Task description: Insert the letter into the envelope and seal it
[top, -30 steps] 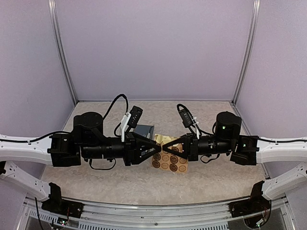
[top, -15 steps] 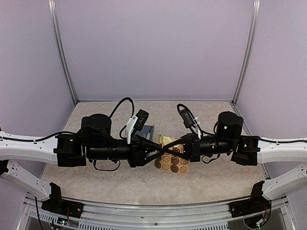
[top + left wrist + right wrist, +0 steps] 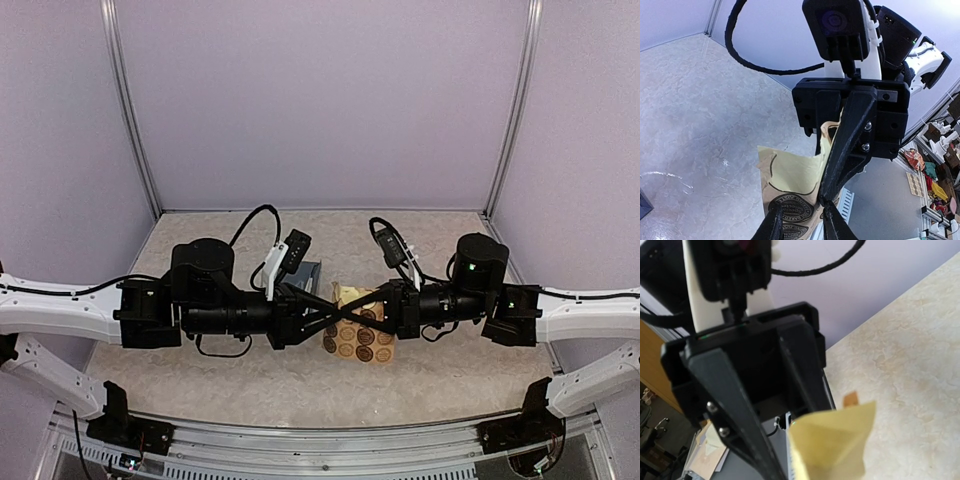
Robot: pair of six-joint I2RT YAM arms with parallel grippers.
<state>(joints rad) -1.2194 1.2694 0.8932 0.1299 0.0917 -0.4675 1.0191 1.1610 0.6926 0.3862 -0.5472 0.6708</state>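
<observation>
Your left gripper (image 3: 802,227) is narrow over the brown envelope (image 3: 790,209), tips cut off at frame bottom, so can't tell if it's gripping. The right gripper (image 3: 335,313) crosses right through it, state unclear. Fingers could clash or rip the envelope. The envelope (image 3: 305,272) sits just lower-right of centre overhead, half hidden.

You are facing pale lilac panel walls (image 3: 320,100); slim silver metal posts (image 3: 130,110) are standing at the back corners; a mottled beige stone-patterned tabletop (image 3: 250,385) is lying evenly lit; a ribbed aluminium rail (image 3: 320,452) is running along its near edge.
</observation>
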